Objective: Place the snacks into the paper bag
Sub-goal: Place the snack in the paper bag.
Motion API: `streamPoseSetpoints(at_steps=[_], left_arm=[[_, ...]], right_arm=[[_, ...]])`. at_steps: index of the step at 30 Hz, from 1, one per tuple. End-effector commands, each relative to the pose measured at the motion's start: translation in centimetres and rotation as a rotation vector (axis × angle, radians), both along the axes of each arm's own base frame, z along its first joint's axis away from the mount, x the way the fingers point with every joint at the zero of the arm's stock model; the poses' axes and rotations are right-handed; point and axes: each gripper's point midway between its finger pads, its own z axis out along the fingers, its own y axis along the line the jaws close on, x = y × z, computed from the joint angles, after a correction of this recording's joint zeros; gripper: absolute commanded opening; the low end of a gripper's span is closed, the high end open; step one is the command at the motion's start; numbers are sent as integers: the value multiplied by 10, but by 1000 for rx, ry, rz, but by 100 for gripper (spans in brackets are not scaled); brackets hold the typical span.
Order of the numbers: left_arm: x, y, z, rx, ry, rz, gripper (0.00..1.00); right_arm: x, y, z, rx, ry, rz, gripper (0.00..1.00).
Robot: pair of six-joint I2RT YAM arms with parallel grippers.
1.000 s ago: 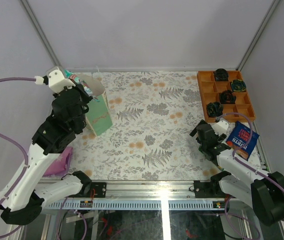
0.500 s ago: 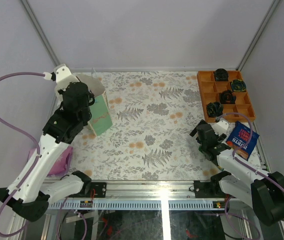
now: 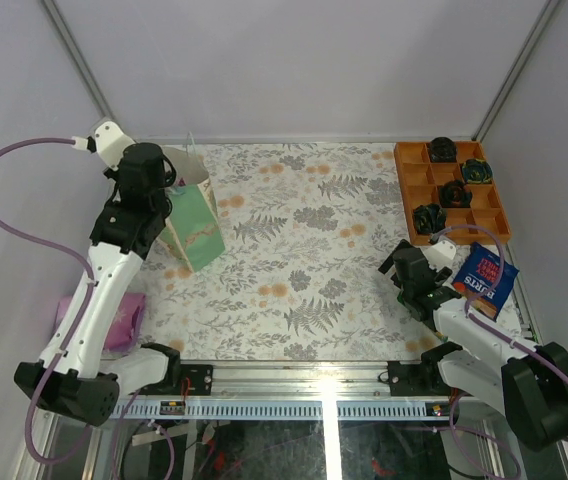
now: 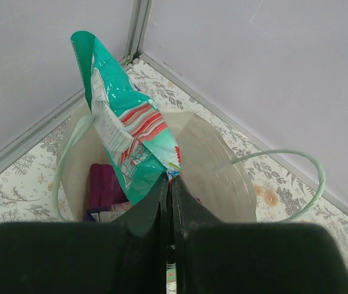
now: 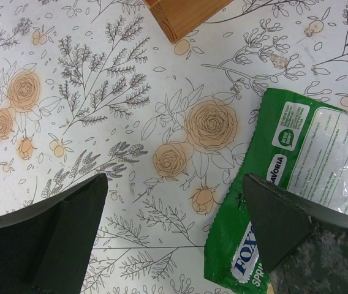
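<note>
My left gripper is shut on the corner of a clear green-red sweets bag. It holds the sweets bag upright over the open mouth of the paper bag. A magenta packet lies inside the bag. In the top view the paper bag stands at the far left under my left gripper. My right gripper is open and empty just above the table, with a green FOX'S packet lying beside its right finger. A blue BURTS crisp bag lies right of my right gripper.
An orange compartment tray with dark round objects stands at the far right; its corner shows in the right wrist view. A flat pink item lies at the near left beside the left arm. Walls close the back and sides.
My left arm has swung back and to the left above the paper bag, still holding the sweets bag. The right arm has not moved.
</note>
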Motion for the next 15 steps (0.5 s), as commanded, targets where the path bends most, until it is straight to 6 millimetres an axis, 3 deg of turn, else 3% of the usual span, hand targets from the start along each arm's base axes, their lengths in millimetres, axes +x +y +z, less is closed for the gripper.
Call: streamPoseSetpoints(at_steps=[1,9,12,15], left_arm=[[6,5,51,-61,-166,25,0],[0,8,73,-71,-216,32,0],[7,2,62,-68,-179,9,0],[13,-1,35,-80,-132,4,0]], right_arm=[[17,6,20,21,-65,2,99],[18,7,18,20,-57,5,99],[18,7,19,22,-58,6,99],[17,7,18,20,-55,7,99]])
